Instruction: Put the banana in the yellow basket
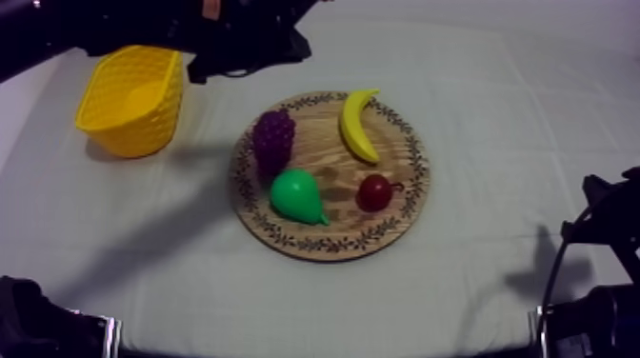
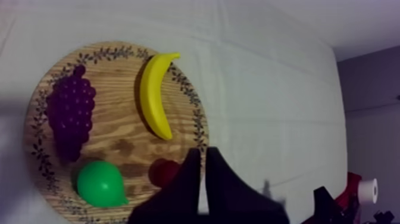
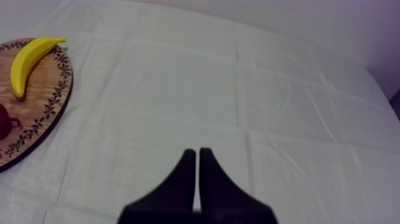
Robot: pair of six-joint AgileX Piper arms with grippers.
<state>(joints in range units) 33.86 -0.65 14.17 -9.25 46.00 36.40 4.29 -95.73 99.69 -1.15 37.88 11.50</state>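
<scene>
Far left: basket (image 1: 131, 100), well apart from board (image 1: 329, 164). Left gripper (image 2: 202, 156) raised on the basket side of the board, fingers (image 2: 189, 182) pressed together, holding nothing. Banana (image 1: 357, 124) lies on the board's far right part, clear of grapes (image 1: 273, 140) and small red fruit (image 1: 374, 192). Judgement: spread fingers first, descend across the banana's middle, straddling its width. Right gripper (image 3: 195, 154) parked, fingers (image 3: 186, 176) together.

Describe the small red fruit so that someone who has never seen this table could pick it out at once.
Find the round wooden board in the middle of the table. On its near right part, right of the green pear and below the banana, lies the small red fruit. It is the only dark red round piece and the smallest there.
</scene>
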